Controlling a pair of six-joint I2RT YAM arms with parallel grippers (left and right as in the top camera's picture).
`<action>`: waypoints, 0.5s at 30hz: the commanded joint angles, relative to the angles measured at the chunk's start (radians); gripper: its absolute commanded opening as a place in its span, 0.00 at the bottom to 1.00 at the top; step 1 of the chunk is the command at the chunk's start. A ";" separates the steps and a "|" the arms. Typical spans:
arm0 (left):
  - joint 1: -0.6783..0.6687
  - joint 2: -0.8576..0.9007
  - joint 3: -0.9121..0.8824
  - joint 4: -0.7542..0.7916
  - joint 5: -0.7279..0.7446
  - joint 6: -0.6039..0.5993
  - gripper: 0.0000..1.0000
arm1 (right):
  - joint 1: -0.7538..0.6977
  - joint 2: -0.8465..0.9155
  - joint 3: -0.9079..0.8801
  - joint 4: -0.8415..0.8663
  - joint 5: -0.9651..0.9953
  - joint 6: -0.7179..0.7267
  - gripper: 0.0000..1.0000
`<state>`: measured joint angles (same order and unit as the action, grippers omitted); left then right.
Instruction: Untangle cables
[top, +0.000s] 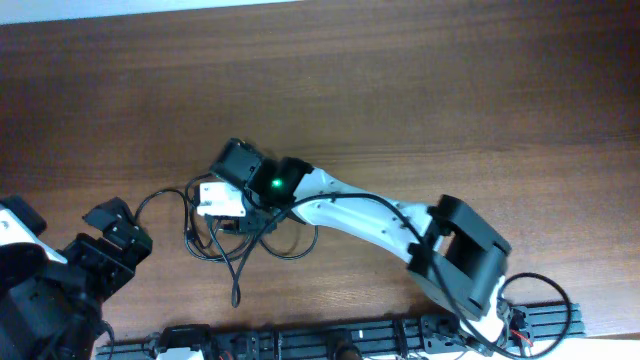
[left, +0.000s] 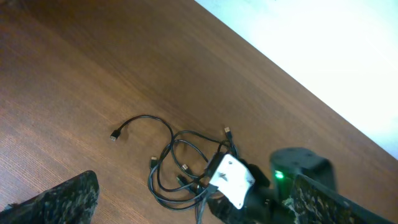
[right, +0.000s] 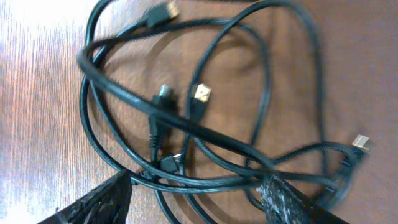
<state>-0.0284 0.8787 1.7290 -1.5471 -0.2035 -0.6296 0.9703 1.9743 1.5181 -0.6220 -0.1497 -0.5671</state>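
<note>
Black cables (top: 235, 235) lie in one looped bundle on the wood bench (top: 450, 90), left of centre in the overhead frame.

Right arm (top: 360, 215): reaches in from lower right, wrist directly over the bundle. Right wrist view: the right jaws are spread wide, one finger (right: 102, 202) at lower left and the other at lower right. Several strands run between them, and nothing is pinched.

Left arm (top: 70, 265): lower left of the overhead frame, just beside the bundle but apart from it. Left wrist view: the left jaws look open and hold nothing, with the bundle (left: 180, 168) ahead of them.

State of tangle:
- Strands (right: 205, 118) cross over and under each other at several points; at least three loops overlap.
- One gold-tipped plug (right: 201, 94) sits inside the loops.
- One end (left: 115, 134) trails free toward the left of the left wrist frame.
- The cable running down toward the lower edge in the overhead frame is the right arm's own.

Judgement: task barely begun. No cable is laid out separately and no crossing looks cleared. Left to do: grip a strand or plug, draw it out of the loops, repeat for each cable.
</note>
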 joint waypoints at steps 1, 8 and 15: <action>0.006 0.002 0.011 0.000 -0.022 -0.002 0.99 | 0.006 -0.056 0.000 -0.001 0.060 0.101 0.66; 0.006 0.002 0.011 -0.004 -0.021 -0.002 0.99 | 0.005 -0.047 -0.003 0.074 0.048 -0.024 0.71; 0.006 0.002 0.011 -0.008 -0.022 -0.002 0.99 | 0.003 0.005 -0.004 0.113 -0.014 -0.188 0.74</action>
<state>-0.0284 0.8787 1.7290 -1.5528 -0.2077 -0.6296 0.9703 1.9400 1.5181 -0.5163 -0.1257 -0.6827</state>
